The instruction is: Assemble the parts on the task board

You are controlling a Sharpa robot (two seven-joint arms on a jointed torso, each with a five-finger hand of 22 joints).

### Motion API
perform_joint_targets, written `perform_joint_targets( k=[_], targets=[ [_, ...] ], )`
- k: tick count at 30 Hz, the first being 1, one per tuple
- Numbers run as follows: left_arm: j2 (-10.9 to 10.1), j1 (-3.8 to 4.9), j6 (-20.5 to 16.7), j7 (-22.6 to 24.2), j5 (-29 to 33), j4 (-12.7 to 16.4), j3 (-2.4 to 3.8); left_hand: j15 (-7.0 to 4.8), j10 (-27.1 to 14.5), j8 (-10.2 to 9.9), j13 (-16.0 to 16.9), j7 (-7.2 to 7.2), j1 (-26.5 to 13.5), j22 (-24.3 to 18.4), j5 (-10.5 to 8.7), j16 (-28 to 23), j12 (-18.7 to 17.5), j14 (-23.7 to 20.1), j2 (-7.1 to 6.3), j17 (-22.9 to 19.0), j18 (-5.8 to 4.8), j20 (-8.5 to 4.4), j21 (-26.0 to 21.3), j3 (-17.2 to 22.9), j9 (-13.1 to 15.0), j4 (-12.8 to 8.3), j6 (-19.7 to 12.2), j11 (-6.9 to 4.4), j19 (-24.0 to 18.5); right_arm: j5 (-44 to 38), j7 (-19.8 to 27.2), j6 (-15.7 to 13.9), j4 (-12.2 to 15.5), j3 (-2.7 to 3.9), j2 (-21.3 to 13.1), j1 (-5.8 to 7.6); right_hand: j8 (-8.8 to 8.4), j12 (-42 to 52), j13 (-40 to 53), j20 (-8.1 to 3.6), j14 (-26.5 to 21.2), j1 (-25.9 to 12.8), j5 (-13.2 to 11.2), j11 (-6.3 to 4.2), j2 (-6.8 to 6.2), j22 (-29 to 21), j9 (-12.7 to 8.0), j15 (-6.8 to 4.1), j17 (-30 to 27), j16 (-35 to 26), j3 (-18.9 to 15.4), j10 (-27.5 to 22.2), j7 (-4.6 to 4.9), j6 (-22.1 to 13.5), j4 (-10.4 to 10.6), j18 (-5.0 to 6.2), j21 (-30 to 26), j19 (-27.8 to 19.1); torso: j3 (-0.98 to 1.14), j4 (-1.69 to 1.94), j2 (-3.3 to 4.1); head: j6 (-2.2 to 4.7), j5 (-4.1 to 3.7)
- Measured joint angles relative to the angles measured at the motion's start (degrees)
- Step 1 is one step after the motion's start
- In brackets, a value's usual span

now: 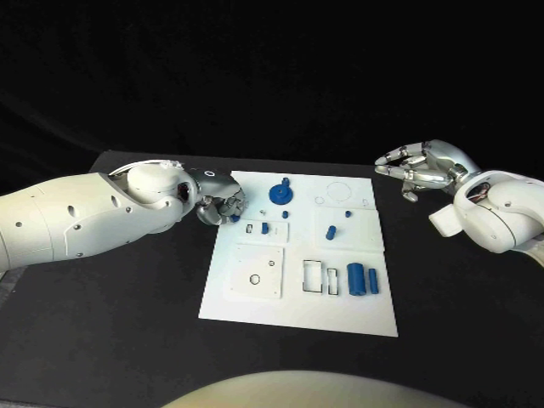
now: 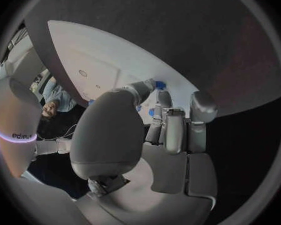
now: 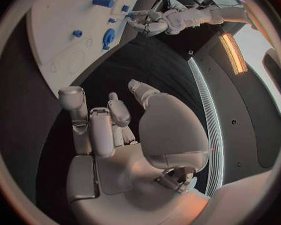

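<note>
The black bench [image 1: 125,340] carries one thing lying flat on it, the white task board [image 1: 299,299]. Bare dark surface shows to either side of the board and along its near edge.

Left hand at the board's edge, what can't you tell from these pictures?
- Head view: the left hand lies at the task board's left edge; its fingertips close on a small blue part, but how firm the grip is cannot be told.
- Left wrist view: the thumb covers part of the board; small blue parts peek past the fingers, firmness of the grip unclear.
- Right wrist view: the left hand is too small to read.
</note>
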Motion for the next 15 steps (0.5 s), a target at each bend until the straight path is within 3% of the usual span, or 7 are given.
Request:
perform_joint_targets(
  k=[5,11,15],
  targets=[
    [0.0,0.01,-0.4,0.7,1.1,0.0,0.0,0.53,-0.6,-1.7,-1.6,1.18,-0.3,-0.9,0.0,-0.4,-2.3,-0.1,1.91,0.0,0.0,0.38,-0.9,1.2,-0.5,2.6,0.3,0.59,-0.8,0.0,0.0,0.0,0.0,0.0,0.0,0.0,0.0,0.0,0.0,0.0,0.0,0.0,0.0,0.0,0.0,0.0,0.0,0.0,0.0,0.0,-0.2,0.0,0.0,0.0,0.2,0.0,0.0,0.0,0.01,-0.01,-0.01,0.14,-0.07],
    [0.1,-0.05,-0.7,1.3,2.5,0.1,-0.05,0.81,-0.8,-2.8,-2.6,1.67,0.3,-1.4,0.0,-0.6,-3.7,0.0,3.78,0.0,0.0,0.91,-1.3,3.0,-1.1,4.0,0.0,0.79,-1.3,0.0,0.1,0.0,0.0,0.0,0.0,-0.01,0.0,0.0,0.0,0.0,0.0,0.0,0.0,0.0,0.0,0.0,0.0,0.0,0.0,0.0,-0.2,0.0,0.0,0.0,0.2,0.0,0.0,0.0,0.01,-0.01,0.0,0.21,-0.12],
    [0.1,-0.07,-0.8,1.5,3.1,0.0,-0.07,1.01,-1.0,-3.3,-3.2,2.08,0.6,-1.5,0.0,-0.6,-4.3,-0.2,3.57,0.0,0.0,0.9,-1.6,4.5,-1.3,4.1,0.0,1.0,-1.3,0.0,0.1,0.1,-0.1,0.0,0.0,-0.01,0.0,0.0,-0.1,0.0,0.0,0.0,0.0,0.0,0.0,-0.1,0.0,0.0,0.0,0.0,-0.2,0.0,0.0,0.0,0.2,0.0,0.0,0.0,0.01,-0.01,0.02,0.24,-0.15]
  ],
)
